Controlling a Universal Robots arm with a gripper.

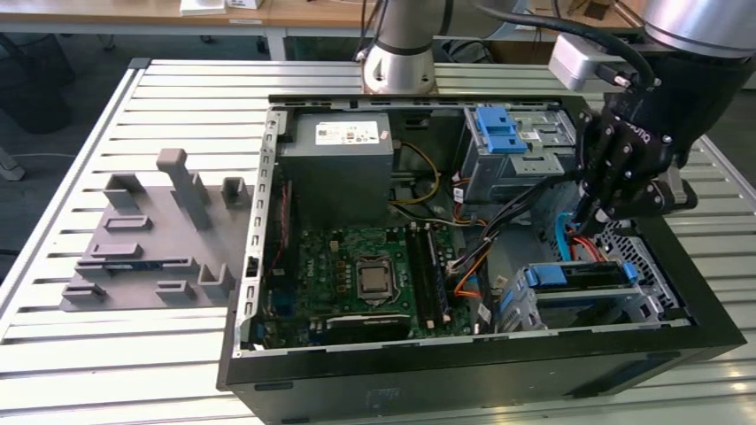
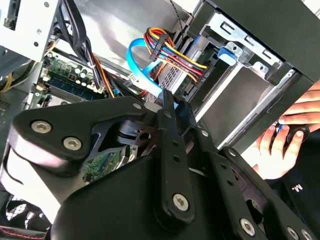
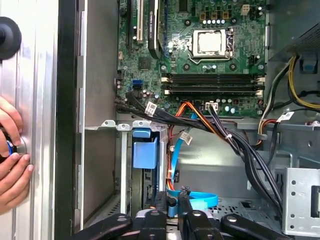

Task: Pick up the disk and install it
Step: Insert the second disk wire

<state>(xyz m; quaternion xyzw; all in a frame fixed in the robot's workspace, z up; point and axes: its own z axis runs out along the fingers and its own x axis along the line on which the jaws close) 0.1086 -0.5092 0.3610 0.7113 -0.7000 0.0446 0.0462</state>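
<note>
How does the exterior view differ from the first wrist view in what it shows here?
Exterior view alone: the grey fixture block on the slatted table, the power supply, and the arm reaching into the case's right side with its gripper low among the cables.

First wrist view alone: a person's hand resting outside the case wall.

Both: the motherboard with its processor socket, and the curled blue cable.

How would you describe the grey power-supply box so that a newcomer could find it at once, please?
Start at the open black computer case lying on the slatted metal table. Inside it, look at the far corner on the exterior view's left: the power-supply box sits there. It is a plain grey metal block with a white sticker, unlike the green motherboard or the blue-latched drive cage beside it.
</note>
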